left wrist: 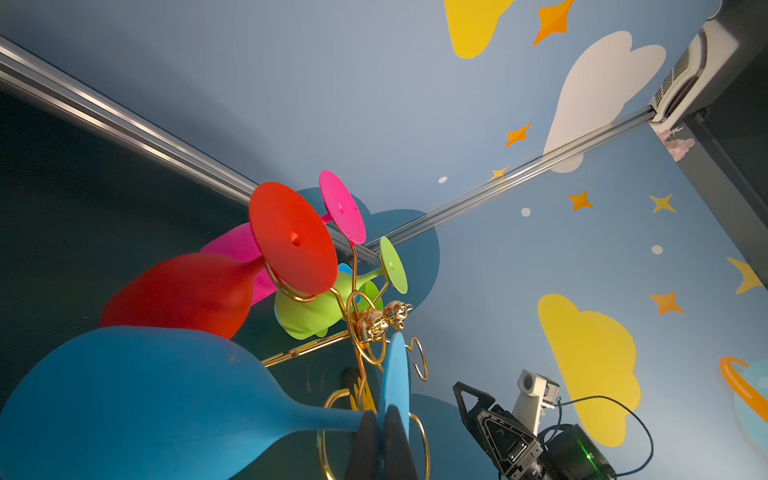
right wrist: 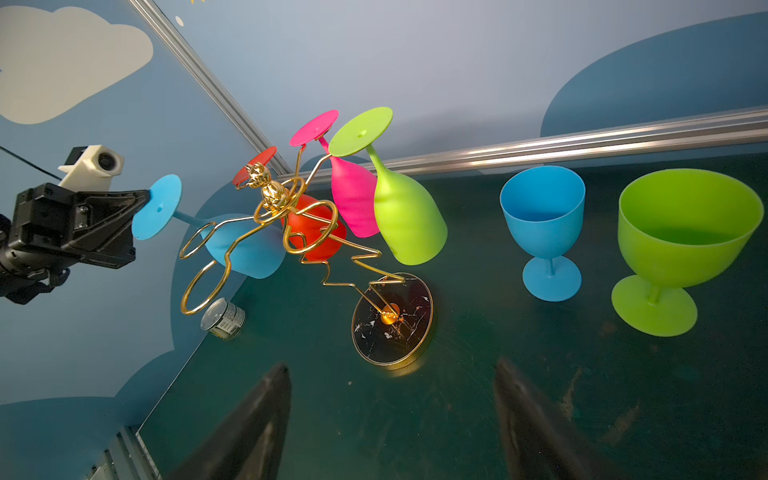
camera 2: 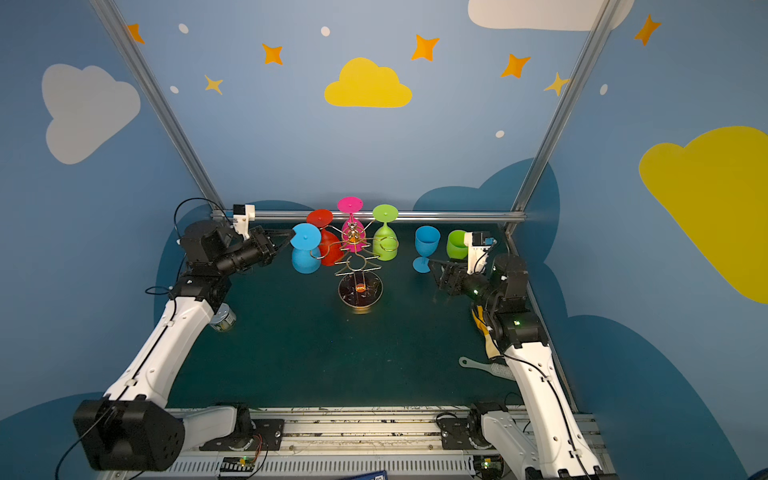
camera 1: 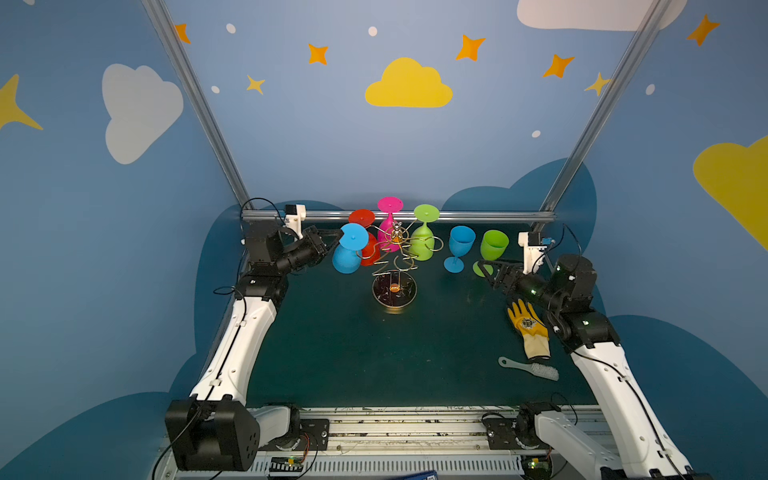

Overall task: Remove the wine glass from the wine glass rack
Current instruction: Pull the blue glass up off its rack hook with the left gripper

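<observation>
- The left arm was stretched level toward the rack (camera 1: 394, 286), and the left gripper (camera 1: 336, 240) was pinched shut on the foot rim of the blue glass (camera 1: 347, 257).
- The right arm lay low over the table (camera 1: 332, 353), with the right gripper (camera 1: 484, 272) spread wide and empty.
- The blue glass hung upside down and tilted at the rack's left side. Whether its stem sat in a ring could not be told.
</observation>
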Robot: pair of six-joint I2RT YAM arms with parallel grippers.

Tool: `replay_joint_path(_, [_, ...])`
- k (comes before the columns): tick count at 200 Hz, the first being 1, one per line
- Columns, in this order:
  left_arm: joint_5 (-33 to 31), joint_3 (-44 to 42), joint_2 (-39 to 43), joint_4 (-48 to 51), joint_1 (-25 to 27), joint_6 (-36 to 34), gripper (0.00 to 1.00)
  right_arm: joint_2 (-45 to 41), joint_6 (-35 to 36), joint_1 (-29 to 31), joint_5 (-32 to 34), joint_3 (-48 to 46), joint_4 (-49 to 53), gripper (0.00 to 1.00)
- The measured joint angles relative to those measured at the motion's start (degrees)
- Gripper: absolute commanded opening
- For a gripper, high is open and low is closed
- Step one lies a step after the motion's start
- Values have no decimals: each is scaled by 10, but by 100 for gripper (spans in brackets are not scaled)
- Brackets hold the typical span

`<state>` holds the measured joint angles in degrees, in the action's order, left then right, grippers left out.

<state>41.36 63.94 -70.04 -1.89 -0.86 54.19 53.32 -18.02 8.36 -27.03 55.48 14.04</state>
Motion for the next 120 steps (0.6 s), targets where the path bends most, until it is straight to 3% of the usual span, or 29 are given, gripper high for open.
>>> replay_joint_path(92, [31, -11, 94, 28, -169, 14, 4, 0, 13, 0, -2, 4, 3, 76])
replay_joint_path(120, [52, 20, 97, 15, -187, 43, 4, 6, 21, 0, -12, 19, 0, 76])
